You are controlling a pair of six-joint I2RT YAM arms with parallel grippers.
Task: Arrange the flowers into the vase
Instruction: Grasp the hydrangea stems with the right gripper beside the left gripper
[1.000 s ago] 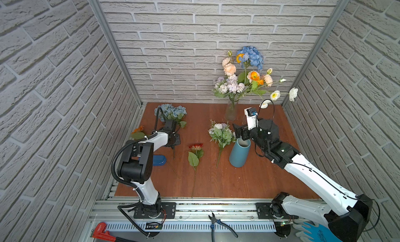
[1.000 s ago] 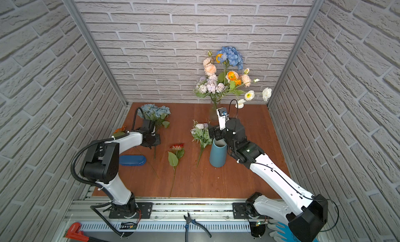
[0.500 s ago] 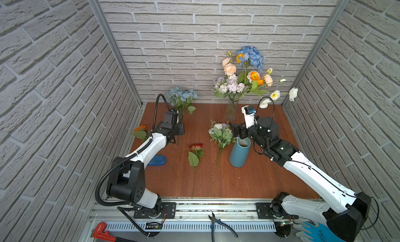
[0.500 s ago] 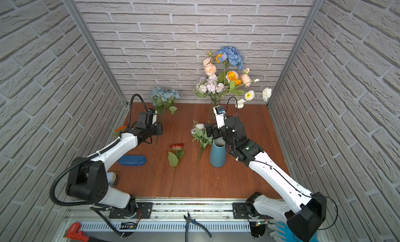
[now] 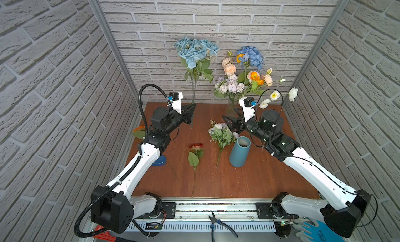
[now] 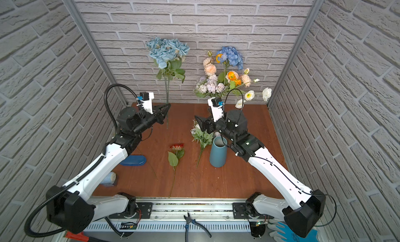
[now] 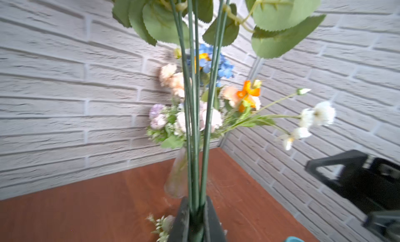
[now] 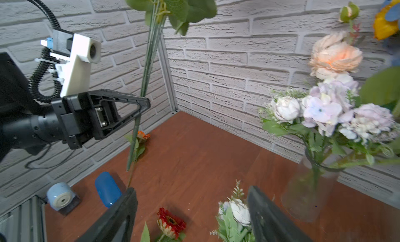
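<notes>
Now your left fingers (image 7: 183,222) pinch the blue hydrangea (image 5: 195,49) upright, ready for the vase (image 8: 311,191); your right fingers (image 8: 121,217) are open, empty.

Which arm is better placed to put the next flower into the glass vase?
Right. The left hand is shut on the pale blue hydrangea, holding it upright near the glass vase. The right hand is open and empty, and nearer the vase.

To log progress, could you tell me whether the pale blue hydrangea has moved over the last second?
Yes. The pale blue hydrangea, held by the left gripper, has risen and shifted right, toward the glass vase.
</notes>
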